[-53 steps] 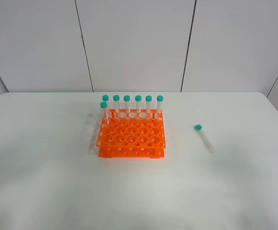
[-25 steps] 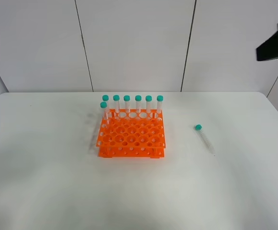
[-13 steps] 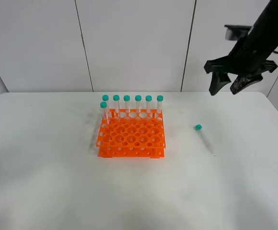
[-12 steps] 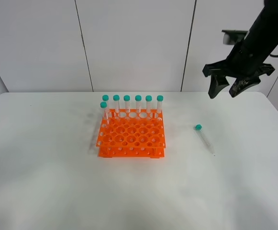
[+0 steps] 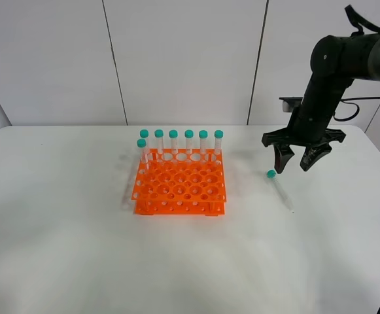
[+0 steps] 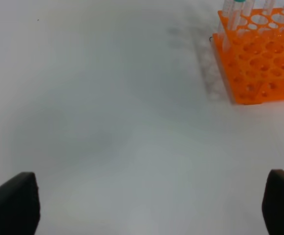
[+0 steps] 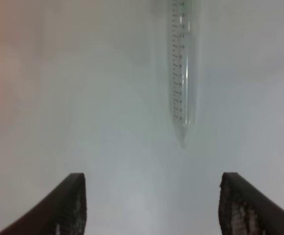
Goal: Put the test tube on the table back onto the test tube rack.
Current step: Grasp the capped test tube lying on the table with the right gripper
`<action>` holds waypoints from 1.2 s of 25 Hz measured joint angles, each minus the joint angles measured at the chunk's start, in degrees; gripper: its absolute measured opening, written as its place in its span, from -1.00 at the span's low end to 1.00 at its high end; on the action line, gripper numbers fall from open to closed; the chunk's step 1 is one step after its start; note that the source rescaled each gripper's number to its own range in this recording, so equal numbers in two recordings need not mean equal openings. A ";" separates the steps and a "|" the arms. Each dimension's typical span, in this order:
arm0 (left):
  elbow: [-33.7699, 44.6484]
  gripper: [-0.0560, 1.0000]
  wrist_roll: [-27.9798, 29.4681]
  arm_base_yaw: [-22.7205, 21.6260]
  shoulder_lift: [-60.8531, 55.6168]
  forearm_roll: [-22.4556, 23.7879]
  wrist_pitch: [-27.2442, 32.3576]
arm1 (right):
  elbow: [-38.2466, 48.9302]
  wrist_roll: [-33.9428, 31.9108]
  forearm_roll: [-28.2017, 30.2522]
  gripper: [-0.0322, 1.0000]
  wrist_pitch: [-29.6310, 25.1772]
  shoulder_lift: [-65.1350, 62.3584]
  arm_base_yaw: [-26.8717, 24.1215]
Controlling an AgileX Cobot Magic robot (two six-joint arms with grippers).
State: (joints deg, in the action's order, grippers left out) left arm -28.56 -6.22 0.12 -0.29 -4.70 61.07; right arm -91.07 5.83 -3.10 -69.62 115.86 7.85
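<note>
Seven teal-capped tubes (image 5: 189, 140) stand in the orange test tube rack (image 5: 178, 190), but the eighth test tube (image 5: 279, 190) lies flat on the white table (image 5: 78, 248). It is just ahead of the right gripper (image 5: 293, 163), whose jaws are spread wide and empty, and its pointed tip aims back toward the gap between them. Nothing of the job looks done yet, with the grasp, the lift and the drop into a free hole all left, while the left gripper (image 6: 144, 205) hangs spread and empty with the rack well ahead of its jaws.
</note>
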 joint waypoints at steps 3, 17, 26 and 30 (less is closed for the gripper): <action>0.00 1.00 0.00 0.00 0.00 0.00 0.00 | -0.02 0.00 0.20 0.62 1.02 2.27 0.00; 0.00 1.00 0.00 0.00 0.00 0.00 0.00 | 0.04 -0.04 3.10 0.62 6.71 8.90 0.00; 0.00 1.00 0.00 0.00 0.00 0.00 0.00 | 0.04 -2.72 3.66 0.62 8.83 12.02 0.00; 0.00 1.00 0.00 0.00 0.00 0.00 0.00 | 0.04 -3.86 5.25 0.62 9.19 12.02 0.00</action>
State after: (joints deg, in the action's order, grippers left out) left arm -28.56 -6.22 0.12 -0.29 -4.70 61.07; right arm -91.03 1.97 2.15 -60.44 127.88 7.85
